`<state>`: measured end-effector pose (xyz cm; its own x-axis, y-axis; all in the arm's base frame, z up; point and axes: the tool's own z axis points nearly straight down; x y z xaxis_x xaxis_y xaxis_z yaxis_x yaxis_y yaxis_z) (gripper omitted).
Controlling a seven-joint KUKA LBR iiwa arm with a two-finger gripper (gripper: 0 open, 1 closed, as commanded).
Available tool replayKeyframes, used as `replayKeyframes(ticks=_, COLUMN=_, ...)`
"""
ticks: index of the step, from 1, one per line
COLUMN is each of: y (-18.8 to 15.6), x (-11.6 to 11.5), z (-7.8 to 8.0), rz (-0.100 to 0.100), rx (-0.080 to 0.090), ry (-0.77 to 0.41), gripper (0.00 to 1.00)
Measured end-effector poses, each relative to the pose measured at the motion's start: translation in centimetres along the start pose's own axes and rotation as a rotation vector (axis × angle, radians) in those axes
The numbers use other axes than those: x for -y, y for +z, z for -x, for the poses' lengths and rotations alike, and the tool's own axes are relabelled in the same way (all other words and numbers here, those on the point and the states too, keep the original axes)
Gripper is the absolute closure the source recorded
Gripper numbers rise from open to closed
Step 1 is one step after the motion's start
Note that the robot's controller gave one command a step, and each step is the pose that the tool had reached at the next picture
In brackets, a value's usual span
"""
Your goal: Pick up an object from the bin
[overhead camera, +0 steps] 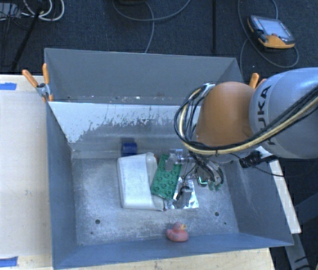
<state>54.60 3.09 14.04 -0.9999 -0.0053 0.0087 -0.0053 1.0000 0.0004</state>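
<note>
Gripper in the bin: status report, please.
Gripper right beside green studded plate, hold unconfirmed. Plate against white box. Pink toy apart, not in way.

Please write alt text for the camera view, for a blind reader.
The gripper is low in the grey bin at a green studded plate next to a white block; a blue piece and a pink toy lie apart.

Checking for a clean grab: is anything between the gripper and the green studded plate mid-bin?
Nothing visible. The gripper is right at the green studded plate, over its edge. The white rectangular box lies against the plate's other side, away from the gripper.
</note>
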Motion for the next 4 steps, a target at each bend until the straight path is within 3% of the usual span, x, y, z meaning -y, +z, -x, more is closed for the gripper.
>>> replayKeyframes(ticks=1, y=7.2, x=1.6, z=2.4, rz=0.001, rx=0.012, ry=0.156, gripper=0.0)
replayKeyframes(ticks=2, y=6.7, x=1.6, z=2.6, rz=0.001, rx=0.018, ry=0.156, gripper=1.0)
replayKeyframes(ticks=3, y=-5.6, x=2.5, z=4.3, rz=-0.003, rx=0.015, ry=-0.348, gripper=1.0)
replayKeyframes(ticks=4, y=-16.5, x=1.7, z=3.4, rz=-0.003, rx=0.02, ry=-0.322, gripper=1.0)
